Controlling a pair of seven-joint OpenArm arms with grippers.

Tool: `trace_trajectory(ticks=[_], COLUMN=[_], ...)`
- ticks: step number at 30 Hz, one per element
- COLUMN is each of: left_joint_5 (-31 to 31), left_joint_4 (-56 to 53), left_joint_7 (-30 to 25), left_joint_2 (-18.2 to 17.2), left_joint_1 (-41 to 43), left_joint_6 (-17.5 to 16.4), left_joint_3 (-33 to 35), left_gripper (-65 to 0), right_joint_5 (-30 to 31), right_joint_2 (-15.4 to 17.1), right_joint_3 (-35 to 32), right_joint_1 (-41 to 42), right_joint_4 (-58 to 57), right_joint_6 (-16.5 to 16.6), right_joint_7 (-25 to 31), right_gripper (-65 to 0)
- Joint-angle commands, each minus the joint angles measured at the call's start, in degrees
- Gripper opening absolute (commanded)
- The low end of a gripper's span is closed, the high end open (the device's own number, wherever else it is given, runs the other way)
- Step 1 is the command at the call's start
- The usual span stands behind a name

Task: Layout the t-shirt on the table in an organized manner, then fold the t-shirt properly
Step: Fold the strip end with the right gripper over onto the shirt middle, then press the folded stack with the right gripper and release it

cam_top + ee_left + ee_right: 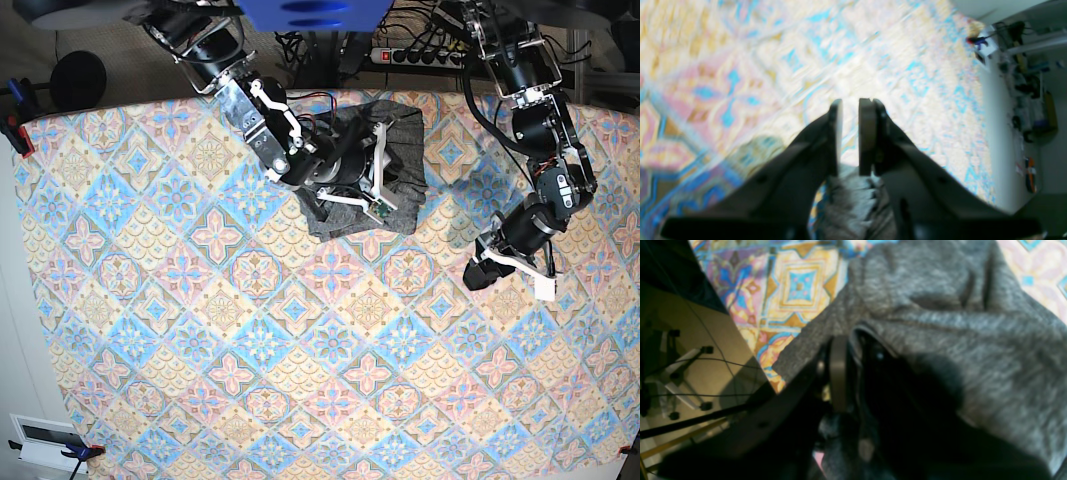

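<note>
The right gripper (378,175) is parting around a t-shirt (400,135) fold (grip unclear); it should be releasing gently.

Power strip (420,55), cables behind; pale floor (15,330).

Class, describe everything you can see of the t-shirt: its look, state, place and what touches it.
The t-shirt is a heathered dark-grey soft knit, plain, with no print. It lies bunched in a rough, creased rectangle near the far edge of the table, not spread flat. The right gripper touches it, and in the right wrist view cloth drapes over one of its fingers. The left gripper is apart from it, over bare tablecloth.
</note>
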Motion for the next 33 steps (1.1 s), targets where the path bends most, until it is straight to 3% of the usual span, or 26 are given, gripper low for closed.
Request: trace_trajectory(ticks=[1, 11, 21, 26, 33], left_joint_5=[-1.29, -1.29, -1.29, -1.29, -1.29], left_joint_4=[0.56, -0.24, -0.32, -0.32, -0.32], left_joint_7=[-1.00, -1.00, -1.00, -1.00, -1.00], left_joint_2=[-0.56, -0.56, -0.56, -0.56, -0.56], left_joint_1=[-1.06, -1.15, -1.67, -2.29, -2.38], left_joint_6=[-0.48, -0.48, -0.57, -0.57, -0.57], left_joint_3=[-0.16, -0.16, -0.16, -0.16, -0.16], left_gripper=[-55.7, -55.7, -55.7, -55.7, -55.7], right_joint_5=[0.82, 0.91, 1.00, 0.74, 0.56], right_joint_2=[-0.47, -0.56, -0.38, -0.47, -0.56], right_joint_3=[-0.57, -0.84, -4.26, -6.90, -6.46], right_joint_1=[0.67, 0.67, 2.69, 5.41, 6.12], right_joint_4=[1.01, 1.45, 4.35, 7.52, 11.56], right_joint_6=[0.28, 0.28, 0.28, 0.28, 0.28], right_joint_7=[0.94, 0.94, 0.76, -2.49, -2.40], right_gripper=[-53.1, -44.5, -44.2, -44.4, -44.5])
